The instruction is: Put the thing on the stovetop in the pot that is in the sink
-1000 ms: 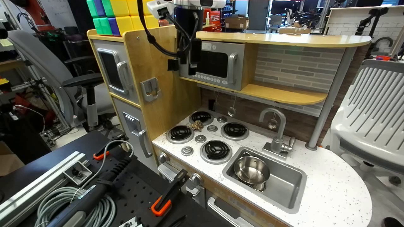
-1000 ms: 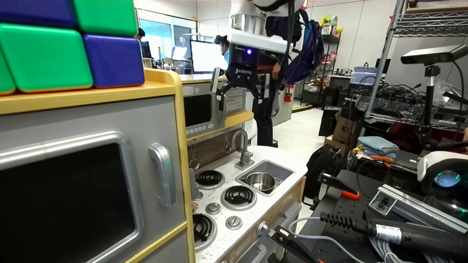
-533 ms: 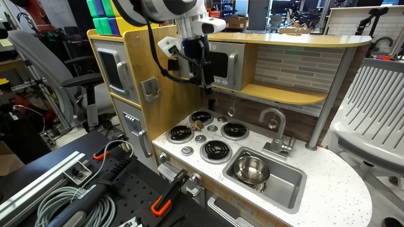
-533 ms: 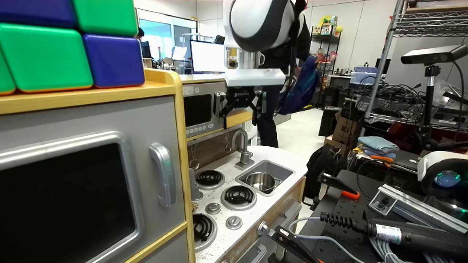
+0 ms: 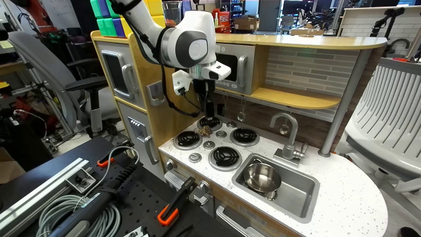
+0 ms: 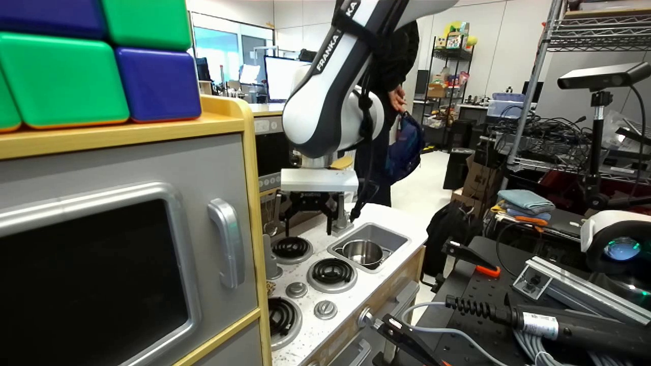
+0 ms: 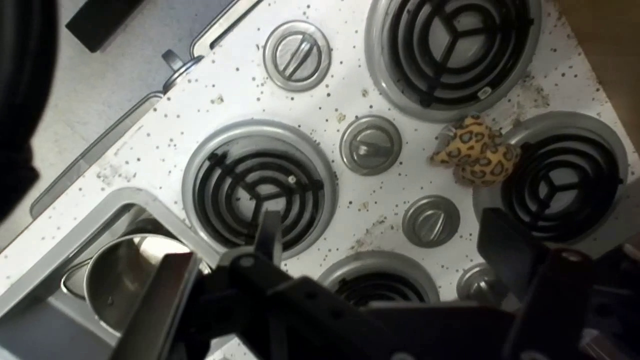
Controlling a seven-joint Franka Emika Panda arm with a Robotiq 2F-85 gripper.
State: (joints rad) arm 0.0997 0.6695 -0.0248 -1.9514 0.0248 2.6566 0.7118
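Cluttered lab [image 6: 491, 61] all round, toy kitchen [image 5: 260, 70] in the middle, and you're hanging over the cooking end of it. Your gripper [image 7: 381, 215] is spread wide with nothing in it. Reading the wrist view as a clock centred between its tips, the leopard-spotted thing [image 7: 477, 152] is at about 2 o'clock, lying on the stovetop [image 7: 357, 195] at the 10 o'clock edge of a burner [image 7: 560, 187]. It overlaps the rim from up there, but you can't really tell whether it's resting on it. Further out, between 8 and 9 o'clock, you've got the pot [image 7: 117, 280]. Check an exterior view: it sits at the 10 o'clock side of the sink [image 5: 296, 192] with nothing showing inside.

So progress-wise you're pretty early, looks like the approach. Pot's in the sink already, so that end is sorted. Nothing's been picked up yet. Left on your list: nudge towards 2 o'clock, come down, pinch the leopard-spotted thing, lift, swing over to the pot, let go.
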